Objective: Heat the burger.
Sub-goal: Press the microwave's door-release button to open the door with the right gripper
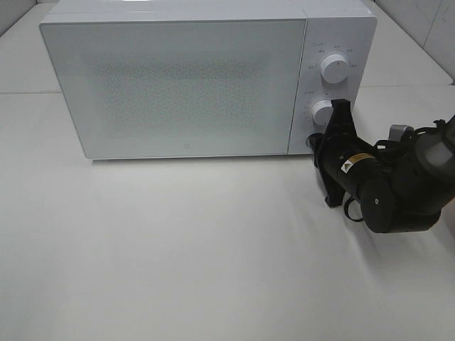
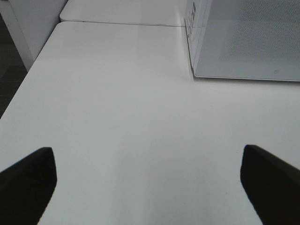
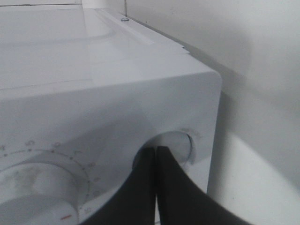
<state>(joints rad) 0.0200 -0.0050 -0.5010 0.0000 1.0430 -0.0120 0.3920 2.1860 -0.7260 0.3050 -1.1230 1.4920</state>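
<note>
I'm on door-opening: right gripper (image 3: pixel 156 153), pressed together, at the release button (image 3: pixel 182 142), lower right of the microwave (image 1: pixel 178 85) (left gripper (image 2: pixel 150 171) spread); next needs a square push.

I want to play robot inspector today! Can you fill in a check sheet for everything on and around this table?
Surface: white table.
Job's things: white microwave, door shut; upper dial, lower dial and round button on its panel; no burger seen.
Clutter: a pinkish thing beside the right arm, partly out of view.
Claws: left claw open, over the table beside the microwave; right claw shut, tips at the round button.
Cables: black cable looped on the right arm.
Surroundings: tiled wall behind the table.
</note>
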